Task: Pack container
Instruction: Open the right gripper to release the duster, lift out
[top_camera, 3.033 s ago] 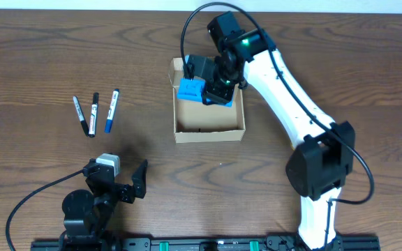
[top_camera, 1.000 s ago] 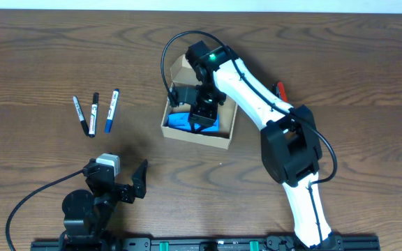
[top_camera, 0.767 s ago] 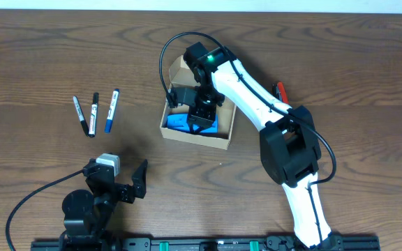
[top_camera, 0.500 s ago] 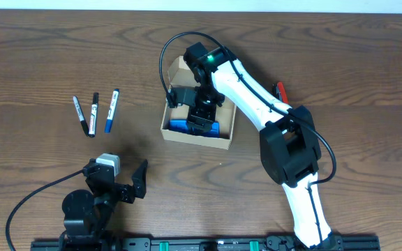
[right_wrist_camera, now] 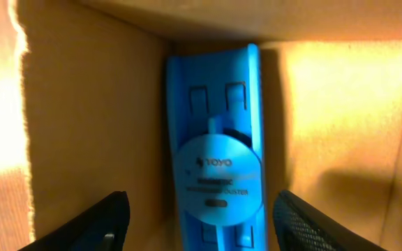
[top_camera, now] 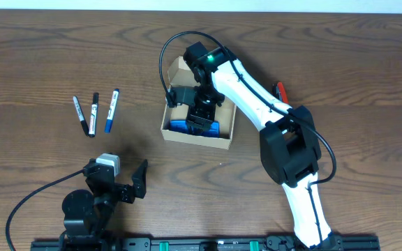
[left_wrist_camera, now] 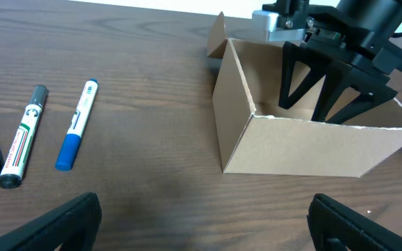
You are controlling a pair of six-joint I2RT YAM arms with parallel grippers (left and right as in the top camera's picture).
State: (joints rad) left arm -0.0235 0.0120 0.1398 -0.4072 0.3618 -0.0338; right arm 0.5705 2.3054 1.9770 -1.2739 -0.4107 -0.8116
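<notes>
At table centre, the cardboard box (top_camera: 194, 138) sits turned askew to the table edge, top open, with its flap lid (top_camera: 179, 67) standing up at the far-left corner. On the box floor along the near wall lies a blue plastic tool marked TOYO (right_wrist_camera: 215, 132).

The right gripper (top_camera: 202, 118) reaches down into the box. Its fingers (right_wrist_camera: 82, 223) are spread to either side of the blue tool. Neither is seen pressing on it, and a clear gap shows on one side.

The left gripper (top_camera: 117, 178) hangs low at the near-left of the table (top_camera: 40, 49), well apart from the box. Its fingers (left_wrist_camera: 47, 223) are spread wide and hold nothing.

Left of the box, well apart from it, three markers lie side by side on the wood: a black marker (top_camera: 81, 115), a white marker with a black cap (top_camera: 93, 111) and a blue marker (top_camera: 110, 110).

A small red item (top_camera: 279, 89) shows beside the right arm, too small to identify.
</notes>
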